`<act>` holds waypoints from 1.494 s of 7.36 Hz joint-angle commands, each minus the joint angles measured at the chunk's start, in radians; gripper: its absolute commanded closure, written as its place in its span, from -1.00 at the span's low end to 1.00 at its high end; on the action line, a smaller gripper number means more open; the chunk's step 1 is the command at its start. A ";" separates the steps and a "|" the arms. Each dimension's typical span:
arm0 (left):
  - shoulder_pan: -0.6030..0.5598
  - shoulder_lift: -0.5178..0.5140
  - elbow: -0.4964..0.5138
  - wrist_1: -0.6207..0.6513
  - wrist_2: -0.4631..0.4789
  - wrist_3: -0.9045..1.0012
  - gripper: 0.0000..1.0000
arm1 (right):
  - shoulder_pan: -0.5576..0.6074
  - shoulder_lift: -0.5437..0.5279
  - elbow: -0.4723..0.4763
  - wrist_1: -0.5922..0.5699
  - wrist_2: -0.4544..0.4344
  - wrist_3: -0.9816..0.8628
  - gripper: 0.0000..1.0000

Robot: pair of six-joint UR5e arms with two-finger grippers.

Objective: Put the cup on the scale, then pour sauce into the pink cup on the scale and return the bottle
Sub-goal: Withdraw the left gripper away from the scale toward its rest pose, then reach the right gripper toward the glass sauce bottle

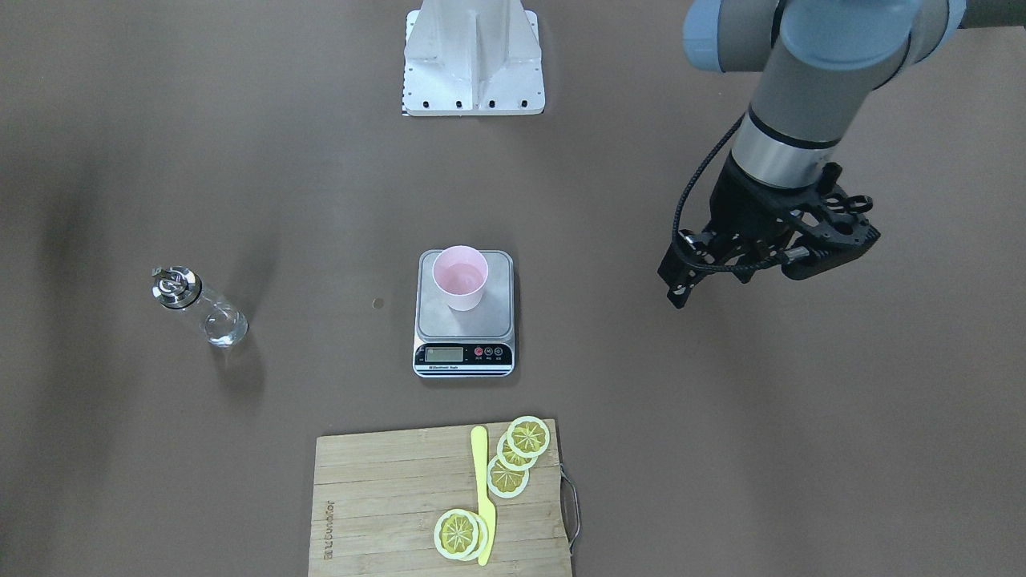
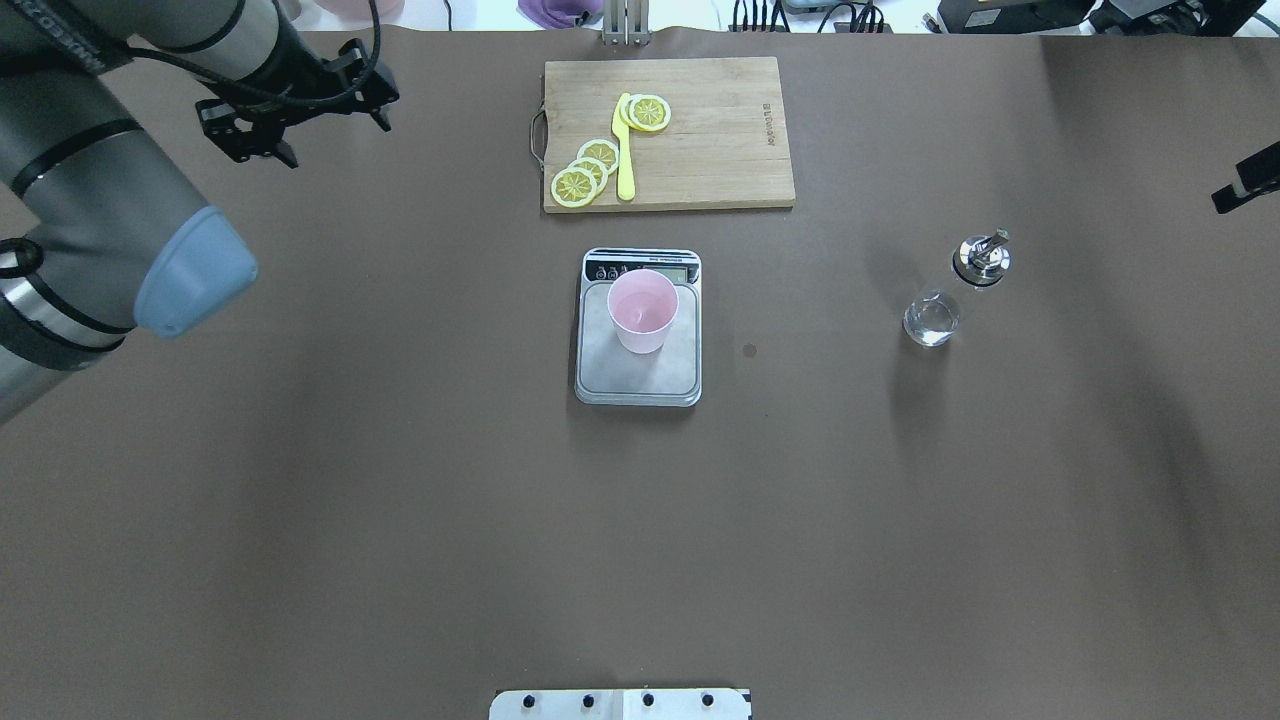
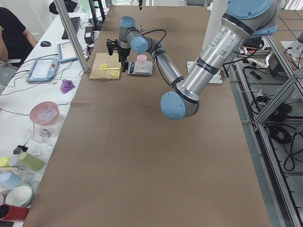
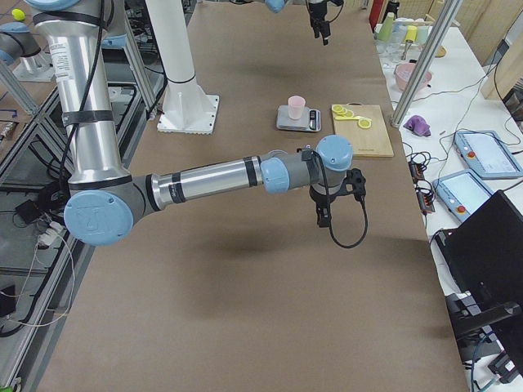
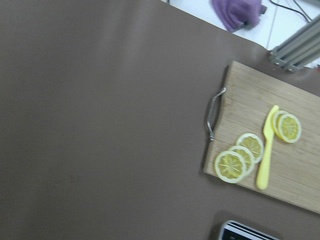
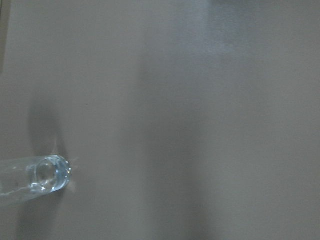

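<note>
The cup stands upright on the scale, so the first step is done. In the overhead view the bottle stands on the table at 3 o'clock from the scale, well apart, with clear sauce in it. Whether any has reached the cup cannot be told. The left gripper hangs at 10 o'clock, fingers seemingly spread and holding nothing. The right gripper hovers beyond the bottle, and its fingers are wide open. Pour and return either remain or are finished — the views don't settle it.
</note>
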State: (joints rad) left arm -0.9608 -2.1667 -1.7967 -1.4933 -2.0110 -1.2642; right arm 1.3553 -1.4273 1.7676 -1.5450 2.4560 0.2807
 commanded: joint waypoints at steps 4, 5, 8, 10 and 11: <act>-0.042 0.065 -0.001 0.005 -0.002 0.153 -0.97 | -0.143 0.038 0.189 0.011 -0.127 0.136 -1.00; -0.044 0.061 -0.003 0.005 0.000 0.154 -0.97 | -0.178 -0.019 0.275 0.011 -0.137 0.226 -1.00; -0.045 0.054 -0.016 0.005 0.003 0.154 -0.97 | -0.312 -0.123 0.382 0.085 -0.248 0.464 -1.00; -0.045 0.053 -0.036 0.008 0.006 0.154 -0.97 | -0.404 -0.298 0.347 0.446 -0.386 0.498 -1.00; -0.044 0.053 -0.038 0.008 0.008 0.152 -0.97 | -0.421 -0.298 0.342 0.477 -0.390 0.521 -1.00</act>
State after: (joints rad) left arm -1.0060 -2.1134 -1.8289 -1.4857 -2.0054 -1.1109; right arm 0.9713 -1.6903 2.1233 -1.1806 2.1013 0.7682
